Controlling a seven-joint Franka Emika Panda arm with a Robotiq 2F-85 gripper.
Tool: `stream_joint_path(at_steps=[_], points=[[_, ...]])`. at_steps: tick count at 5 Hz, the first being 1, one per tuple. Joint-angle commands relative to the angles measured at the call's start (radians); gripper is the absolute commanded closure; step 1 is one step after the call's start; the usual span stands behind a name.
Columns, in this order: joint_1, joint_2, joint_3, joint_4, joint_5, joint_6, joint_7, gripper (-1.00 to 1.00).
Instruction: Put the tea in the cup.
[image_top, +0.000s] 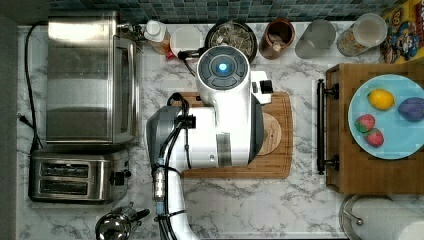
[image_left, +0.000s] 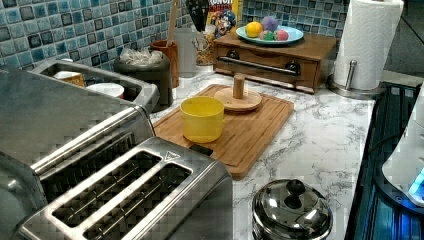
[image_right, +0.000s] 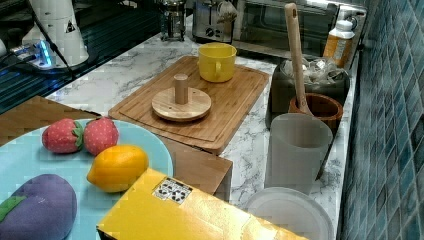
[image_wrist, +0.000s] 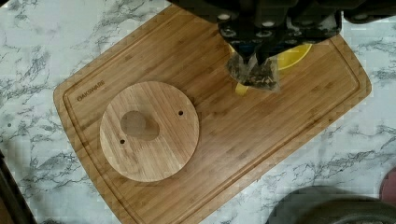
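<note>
Claw (image_wrist: 254, 58) clamped on tea (image_wrist: 254, 74), hanging over cup (image_wrist: 292, 53) rim. In top view, arm covers cup, lid (image_top: 270, 132) at board's 3 o'clock. Risk: off-centre release drops bag onto board (image_wrist: 224, 140).

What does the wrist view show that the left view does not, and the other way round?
Only the wrist view shows close up the gripper holding a tea bag above the yellow cup. Only the left view shows the toaster, the paper towel roll and the fruit plate. Both show the cutting board, the round wooden lid lying on it, and the cup.
</note>
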Motion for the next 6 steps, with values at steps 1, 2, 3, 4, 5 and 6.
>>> stream_joint_path(at_steps=[1,2,3,4,5,6], points=[[0.001,0.009,0.015,-0.006,0.002,-0.007,-0.025,1.0],[0.011,-0.019,0.031,-0.05,0.03,0.009,-0.078,1.0],[0.033,-0.046,0.057,-0.099,0.044,0.029,-0.126,1.0],[0.057,-0.07,0.077,-0.144,0.044,0.039,-0.163,1.0],[0.059,-0.066,0.109,-0.168,0.037,0.028,-0.181,1.0],[0.058,-0.059,0.128,-0.182,0.027,0.022,-0.184,1.0]])
